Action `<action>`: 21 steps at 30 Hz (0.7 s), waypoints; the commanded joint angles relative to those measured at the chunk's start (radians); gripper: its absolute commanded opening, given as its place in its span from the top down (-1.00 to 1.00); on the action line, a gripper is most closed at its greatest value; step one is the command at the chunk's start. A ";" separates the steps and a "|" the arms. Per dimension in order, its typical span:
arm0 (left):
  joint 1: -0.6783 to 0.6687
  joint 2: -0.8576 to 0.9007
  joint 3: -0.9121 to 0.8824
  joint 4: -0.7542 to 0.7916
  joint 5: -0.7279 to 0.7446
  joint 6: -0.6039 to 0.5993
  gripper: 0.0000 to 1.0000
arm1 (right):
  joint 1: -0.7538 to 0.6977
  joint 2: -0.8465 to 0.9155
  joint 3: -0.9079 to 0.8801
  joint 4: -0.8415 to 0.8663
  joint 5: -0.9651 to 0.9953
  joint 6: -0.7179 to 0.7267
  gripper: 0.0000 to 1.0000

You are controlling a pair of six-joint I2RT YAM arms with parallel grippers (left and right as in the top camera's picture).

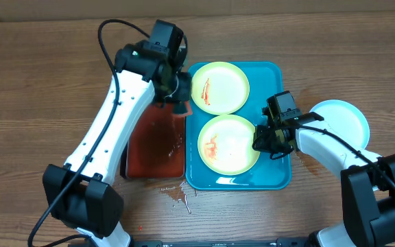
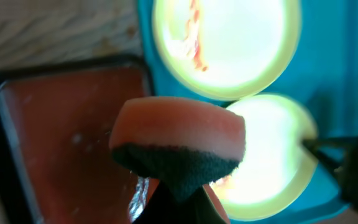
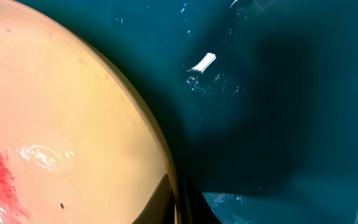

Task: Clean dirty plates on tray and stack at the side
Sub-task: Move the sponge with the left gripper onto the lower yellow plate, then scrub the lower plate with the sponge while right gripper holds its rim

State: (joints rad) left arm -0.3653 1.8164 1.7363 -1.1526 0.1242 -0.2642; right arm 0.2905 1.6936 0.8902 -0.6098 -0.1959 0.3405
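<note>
Sponge [image 2: 179, 130]: orange with a dark scouring face, pinched from below by the left gripper [image 2: 179, 194], which was clenched on it. It hung above the seam between the black tray [image 2: 67, 67] and the tray [image 2: 335, 68], probably poised to scrub.
Right gripper [image 1: 265, 140]: closed on the right rim of the near plate [image 1: 229, 143], as far as the wrist view showed, apparently to steady it against wiping.
Near plate: yellow-green rim, red smear left of centre, in the tray's front half.
Far plate [image 1: 219, 87]: same colour, red streak, in the tray's back half, just beside the near one.
Blue-rimmed plate [image 1: 341, 120]: on the table right of the tray, partly under the right arm. It looked clean, likely the start of the stack.
Black tray: held red liquid and sat against the tray's left edge.
Progress: roughly one of three done, by my reading.
</note>
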 commanded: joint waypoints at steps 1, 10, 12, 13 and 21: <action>-0.075 0.006 -0.084 0.076 0.090 -0.097 0.91 | 0.005 0.023 -0.008 -0.009 0.038 0.023 0.92; -0.227 0.124 -0.244 0.300 0.131 -0.223 0.92 | 0.005 0.023 -0.008 -0.024 0.037 0.023 0.92; -0.231 0.162 -0.239 0.296 0.117 -0.221 0.92 | 0.005 0.023 -0.008 -0.024 0.037 0.023 0.92; -0.231 0.179 -0.239 0.293 0.106 -0.220 0.92 | 0.005 0.023 -0.008 -0.024 0.037 0.023 0.92; -0.208 0.290 -0.195 0.185 0.028 -0.192 0.92 | 0.005 0.023 -0.008 -0.028 0.037 0.023 0.92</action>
State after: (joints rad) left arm -0.5880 2.0830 1.5032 -0.9379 0.1986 -0.4583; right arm 0.2905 1.6936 0.8917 -0.6231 -0.1982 0.3443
